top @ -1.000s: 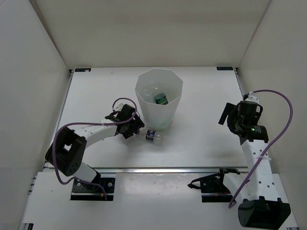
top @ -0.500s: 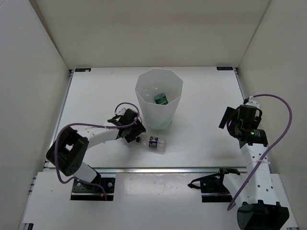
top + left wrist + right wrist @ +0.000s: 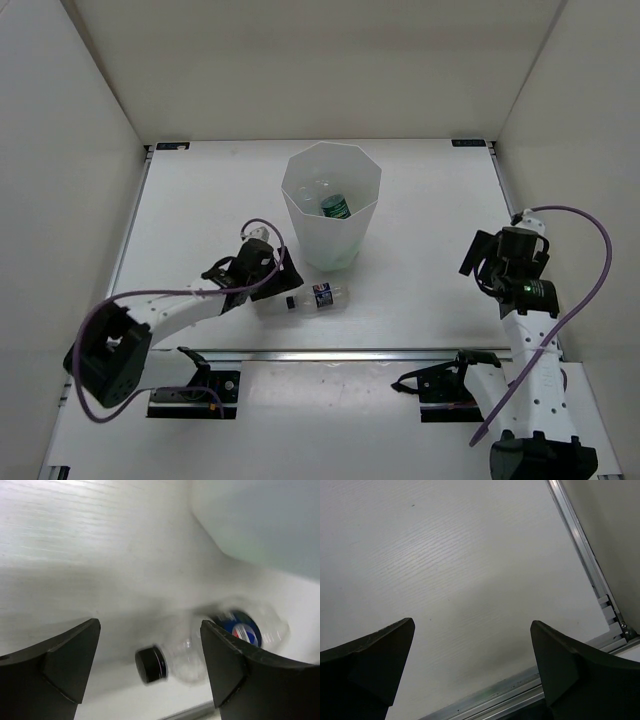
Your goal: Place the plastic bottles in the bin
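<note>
A clear plastic bottle [image 3: 312, 297] with a blue label and a dark cap lies on its side on the table, just in front of the bin [image 3: 330, 245]. Its cap points left toward my left gripper [image 3: 279, 283], which stands open right beside it. In the left wrist view the bottle [image 3: 210, 647] is blurred; it lies free beyond the open jaws, cap [image 3: 151, 664] nearest. Inside the tall white bin a green bottle [image 3: 335, 207] shows. My right gripper [image 3: 476, 258] hangs open over bare table at the right, holding nothing.
The bin wall [image 3: 260, 525] fills the upper right of the left wrist view. A metal rail [image 3: 530, 687] runs along the near table edge under the right gripper. White walls enclose the table on three sides.
The left gripper narrowed, then opened wide again and drew back toward the near left. The bottle shifted on the table and turned its cap left. The right arm pulled back slightly.
</note>
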You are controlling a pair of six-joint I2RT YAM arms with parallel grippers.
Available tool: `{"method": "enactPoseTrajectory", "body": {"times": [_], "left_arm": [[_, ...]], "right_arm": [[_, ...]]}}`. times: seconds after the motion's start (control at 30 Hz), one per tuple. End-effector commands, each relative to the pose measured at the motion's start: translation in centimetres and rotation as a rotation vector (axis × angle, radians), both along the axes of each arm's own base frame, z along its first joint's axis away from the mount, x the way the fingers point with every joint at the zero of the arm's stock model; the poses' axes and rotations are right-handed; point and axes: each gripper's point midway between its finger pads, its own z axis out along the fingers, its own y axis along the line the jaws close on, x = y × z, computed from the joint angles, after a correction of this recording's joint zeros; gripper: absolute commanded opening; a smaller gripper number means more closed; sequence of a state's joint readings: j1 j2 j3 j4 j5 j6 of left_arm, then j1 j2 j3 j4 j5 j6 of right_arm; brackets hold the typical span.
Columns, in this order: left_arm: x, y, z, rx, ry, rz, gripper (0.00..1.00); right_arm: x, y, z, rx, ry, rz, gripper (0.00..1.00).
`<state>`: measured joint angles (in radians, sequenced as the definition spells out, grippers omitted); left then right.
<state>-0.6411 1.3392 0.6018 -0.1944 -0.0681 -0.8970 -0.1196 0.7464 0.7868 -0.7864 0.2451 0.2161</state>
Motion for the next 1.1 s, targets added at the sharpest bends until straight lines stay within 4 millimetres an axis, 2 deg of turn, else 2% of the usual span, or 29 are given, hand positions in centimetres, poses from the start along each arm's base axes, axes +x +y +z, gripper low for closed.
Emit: {"method": "enactPoseTrajectory", "body": {"times": [0.0,0.03,0.1,0.17,0.23,0.3,0.4,0.53,0.63,0.7,0.87,1.07], "left_arm": [[0.5,-2.4,5.2,-0.079,-0.27,-0.258,0.95],[0.4,-2.3,5.1,-0.03,-0.295,-0.304,0.97],[0.0,-3.6,5.6,-0.059,-0.32,-0.402,0.99],[0.0,-5.2,7.1,-0.124,-0.391,-0.5,0.99],[0.0,-6.2,7.5,-0.068,-0.448,-0.615,0.99],[-0.5,-7.7,6.8,-0.011,-0.441,-0.735,0.99],[-0.8,-7.9,5.2,-0.01,-0.392,-0.81,0.98],[-2.4,-9.0,5.3,-0.033,-0.399,-0.892,0.99],[-2.5,-8.3,4.4,0.035,-0.39,-0.872,0.98],[-3.4,-8.0,3.6,0.022,-0.369,-0.873,0.99],[-4.2,-6.4,1.0,0.162,-0.338,-0.851,0.99],[-4.0,-6.3,0.0,0.209,-0.353,-0.809,0.98]], "right_arm": [[-0.4,-0.4,-0.1,-0.011,0.003,-0.013,0.99],[-0.4,-0.4,-0.2,-0.008,0.005,-0.011,0.99],[-0.3,0.0,-0.3,-0.005,0.009,0.009,1.0],[-0.1,0.6,-0.1,0.0,0.008,0.024,0.99],[-0.1,0.8,0.2,-0.006,0.0,0.032,0.99],[-0.1,1.1,0.1,-0.004,0.001,0.04,0.99],[-0.2,1.2,0.6,-0.007,-0.013,0.044,1.0],[-0.9,0.6,0.4,-0.005,-0.013,0.023,0.99],[-1.4,0.3,-0.2,-0.005,0.003,0.014,0.99],[-1.4,0.1,-0.4,-0.001,0.0,0.01,0.99],[-1.0,0.4,-0.3,-0.006,-0.01,0.02,1.0],[-0.9,0.9,-0.6,0.003,-0.01,0.035,0.99]]}}
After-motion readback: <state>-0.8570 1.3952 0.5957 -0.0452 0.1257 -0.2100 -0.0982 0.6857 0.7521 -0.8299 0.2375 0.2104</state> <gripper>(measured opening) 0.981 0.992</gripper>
